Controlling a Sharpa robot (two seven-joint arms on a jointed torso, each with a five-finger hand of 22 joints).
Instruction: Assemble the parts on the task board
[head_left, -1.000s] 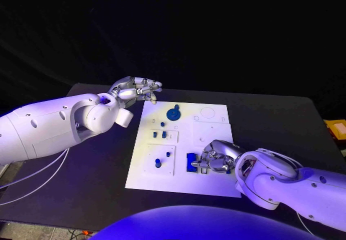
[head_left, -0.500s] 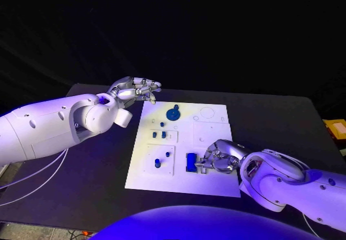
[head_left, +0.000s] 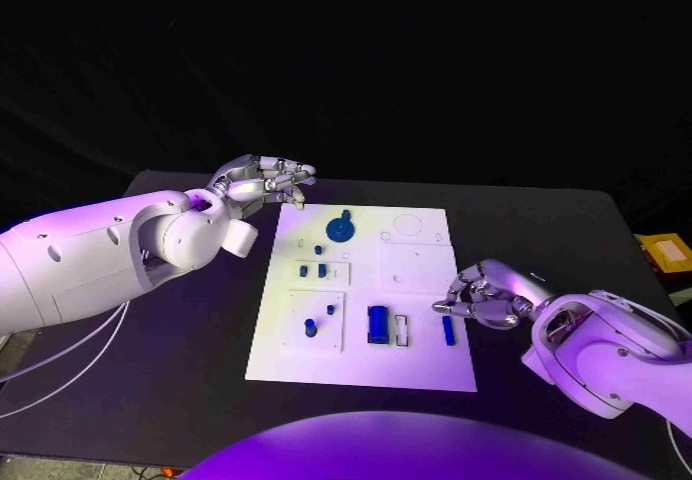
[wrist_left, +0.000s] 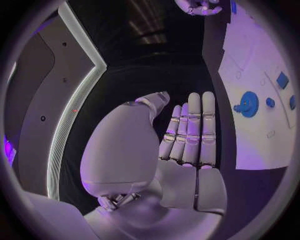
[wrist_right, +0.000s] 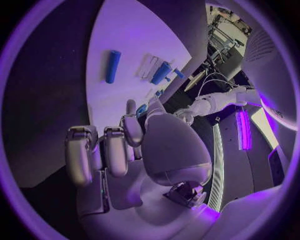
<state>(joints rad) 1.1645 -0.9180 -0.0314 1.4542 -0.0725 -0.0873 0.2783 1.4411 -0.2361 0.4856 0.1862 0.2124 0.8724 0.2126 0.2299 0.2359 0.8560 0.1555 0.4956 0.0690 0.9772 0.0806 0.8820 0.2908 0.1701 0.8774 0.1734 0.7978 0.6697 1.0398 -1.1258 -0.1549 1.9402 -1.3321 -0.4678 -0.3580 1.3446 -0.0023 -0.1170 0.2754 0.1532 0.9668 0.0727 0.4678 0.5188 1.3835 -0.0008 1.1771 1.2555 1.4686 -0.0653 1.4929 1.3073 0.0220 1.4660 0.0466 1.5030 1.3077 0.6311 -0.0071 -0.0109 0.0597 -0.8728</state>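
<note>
The left robot hand (head_left: 267, 181) hovers over the table (head_left: 577, 240) near its far left corner, just off the far left corner of the task board (head_left: 418, 270). Its fingers are curled in with nothing between them in the head view, while the left wrist view shows them lying straight and side by side (wrist_left: 190, 132), so I cannot tell whether it is closed.

The white task board lies in the middle of the table. A blue gear (head_left: 342, 228) sits near its far edge. Small blue pegs (head_left: 312, 270) stand in a raised block on the left side, and more pegs (head_left: 312, 324) stand in a larger block nearer the front. A blue rectangular block (head_left: 378, 324) stands near the front middle, beside a white slot (head_left: 402, 330). A blue bar (head_left: 447, 328) lies near the right edge.

The right robot hand (head_left: 488, 295) hovers at the board's right edge, just beside the bar, fingers curled in and holding nothing.
</note>
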